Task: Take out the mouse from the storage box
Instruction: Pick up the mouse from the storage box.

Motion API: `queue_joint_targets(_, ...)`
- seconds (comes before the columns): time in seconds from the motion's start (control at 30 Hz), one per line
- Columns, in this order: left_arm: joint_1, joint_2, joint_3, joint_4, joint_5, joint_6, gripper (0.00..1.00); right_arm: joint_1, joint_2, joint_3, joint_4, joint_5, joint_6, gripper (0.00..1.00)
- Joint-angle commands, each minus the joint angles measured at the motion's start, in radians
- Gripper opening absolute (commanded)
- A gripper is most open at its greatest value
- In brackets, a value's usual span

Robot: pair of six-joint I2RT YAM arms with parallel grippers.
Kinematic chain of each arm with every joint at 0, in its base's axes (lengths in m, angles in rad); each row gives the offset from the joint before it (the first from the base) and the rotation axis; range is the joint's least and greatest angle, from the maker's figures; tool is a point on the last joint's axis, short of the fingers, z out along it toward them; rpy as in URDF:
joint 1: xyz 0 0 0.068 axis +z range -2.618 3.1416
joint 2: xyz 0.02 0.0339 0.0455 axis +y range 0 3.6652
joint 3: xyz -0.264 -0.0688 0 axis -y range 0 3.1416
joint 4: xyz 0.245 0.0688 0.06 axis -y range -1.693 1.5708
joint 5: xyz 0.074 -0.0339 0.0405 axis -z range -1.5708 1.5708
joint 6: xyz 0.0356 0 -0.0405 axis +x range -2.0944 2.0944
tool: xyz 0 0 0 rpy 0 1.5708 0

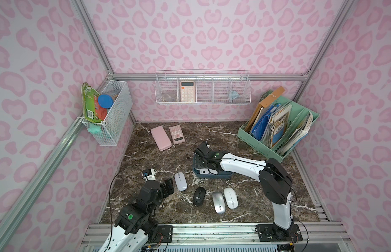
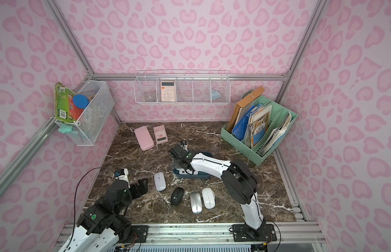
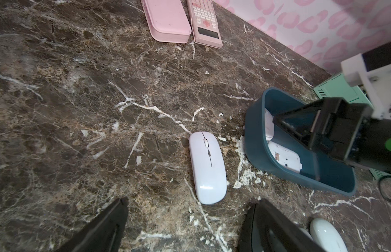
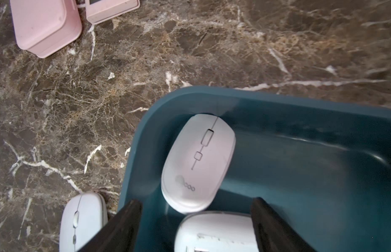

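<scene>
The storage box [image 1: 220,175] sits near the middle of the worktop [image 1: 146,165], and the right arm reaches over it from 4 o'clock. The right pincer [image 4: 196,201] hangs inside the box's 9 o'clock end with its jaws spread wide, gripping nothing. Two mice lie in that end. A white mouse with a grey logo [image 4: 199,163] lies buttons up against the corner wall, and a second white mouse [image 3: 285,158] lies belly up just beside it. Whether a fingertip touches this second one is hard to tell, as the wrist view crops it.

Four more mice rest on the worktop outside the box. In a top view a slim white mouse [image 1: 180,181] lies at the box's 8 o'clock, a black mouse [image 1: 199,196] at 7, a silver mouse [image 1: 218,202] at 6, and a white mouse [image 1: 230,198] touching the silver one at 5. The left pincer [image 3: 191,200] hovers just beside the slim white mouse, its jaws wide and empty.
</scene>
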Motion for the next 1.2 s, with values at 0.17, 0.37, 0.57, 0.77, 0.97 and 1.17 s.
queue_joint_targets(0.17,-0.015,0.052,0.027,-0.038,-0.038,-0.003,0.95,-0.005,0.088,0.089,-0.065,-0.028,-0.001,0.79)
queue_joint_targets(0.37,-0.017,0.048,0.023,-0.038,-0.045,-0.003,0.95,-0.020,0.090,0.064,-0.028,-0.057,0.006,0.76)
queue_joint_targets(0.57,-0.017,0.052,0.023,-0.034,-0.045,-0.002,0.95,-0.034,0.121,0.068,-0.022,-0.080,0.003,0.76)
queue_joint_targets(0.77,-0.017,0.064,0.022,-0.029,-0.050,0.001,0.95,-0.058,0.101,0.022,-0.024,-0.053,0.022,0.70)
queue_joint_targets(0.97,-0.017,0.077,0.020,-0.024,-0.054,0.003,0.95,-0.076,0.036,-0.073,0.015,-0.046,0.031,0.69)
queue_joint_targets(1.17,-0.017,0.090,0.019,-0.017,-0.059,0.004,0.95,-0.063,0.058,-0.035,-0.003,-0.038,0.016,0.77)
